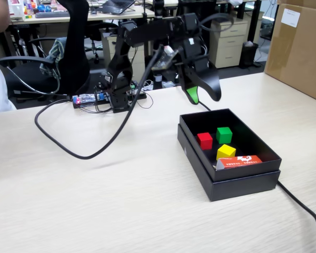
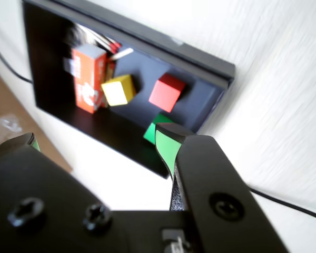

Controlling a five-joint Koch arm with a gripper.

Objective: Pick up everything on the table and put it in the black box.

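Observation:
The red cube [image 1: 204, 140] [image 2: 167, 93] lies inside the black box [image 1: 242, 182] [image 2: 200, 55], which stands on the pale wood-grain table [image 1: 95, 200] [image 2: 284, 105]. Beside it in the box are a green cube [image 1: 224, 134] [image 2: 152, 132], a yellow cube [image 1: 226, 152] [image 2: 118, 90] and a small orange-red carton [image 1: 241, 161] [image 2: 88, 78]. My gripper [image 1: 204, 96] [image 2: 97, 138] hangs in the air above the table just behind the box's far edge. It is open, its green-padded jaws stand wide apart, and nothing is between them.
A big brown cardboard carton [image 1: 300, 47] stands at the table's right rear. A black cable [image 1: 79, 153] loops across the table left of the box, and another cable [image 1: 300, 205] runs off by the box's front right corner. The arm's base [image 1: 118, 89] stands at the table's far edge.

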